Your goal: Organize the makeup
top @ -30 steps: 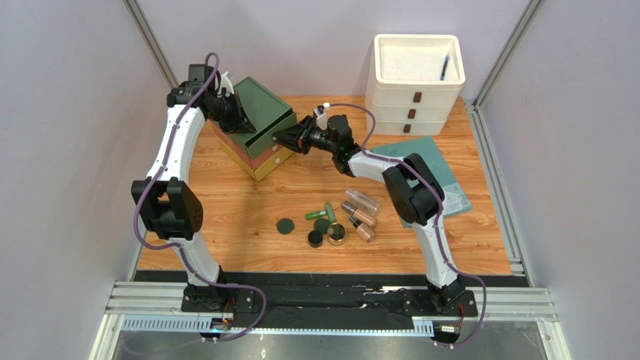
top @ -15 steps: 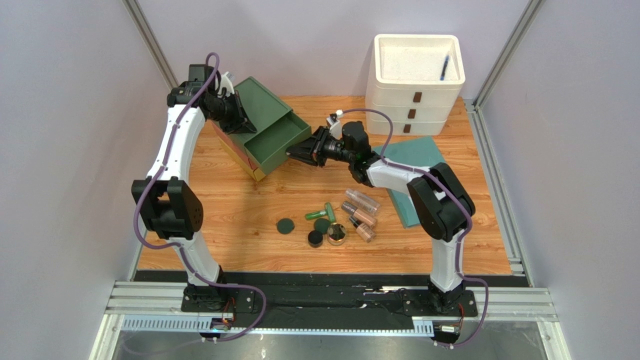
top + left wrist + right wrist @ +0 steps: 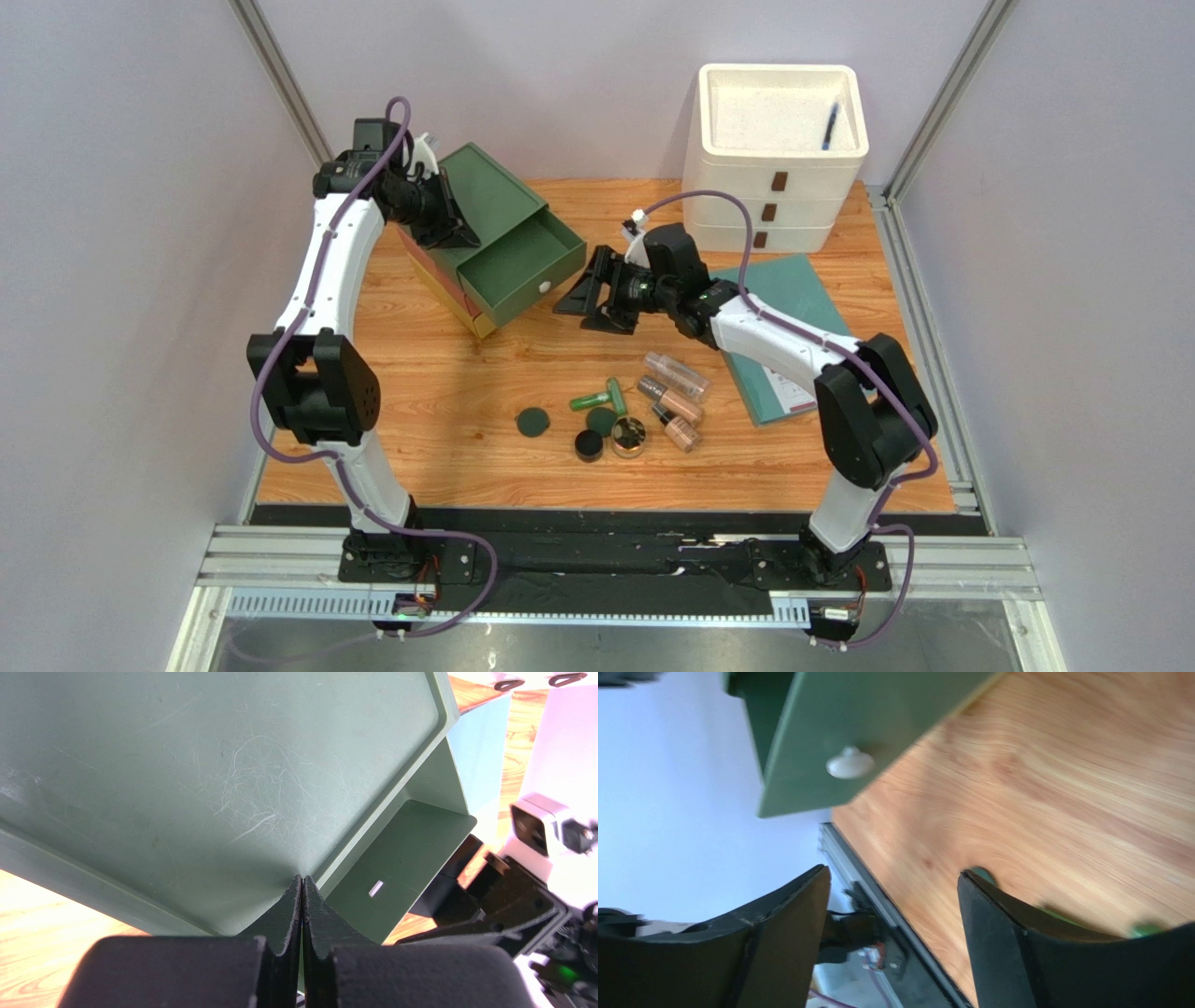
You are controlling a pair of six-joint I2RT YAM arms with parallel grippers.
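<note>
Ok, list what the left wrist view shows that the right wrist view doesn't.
Left wrist only: the green box's scratched top, that arm's jaws shut at its rim, the open drawer's inside, and the right arm's wrist. Right wrist only: the drawer front's white knob, that arm's jaws open and empty, blurred green makeup. Both: the drawer and the wooden table.

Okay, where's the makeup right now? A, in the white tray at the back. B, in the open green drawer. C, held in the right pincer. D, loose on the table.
D: the makeup lies clustered on the table, while the drawer shows nothing inside and the right pincer is open and holds nothing.
</note>
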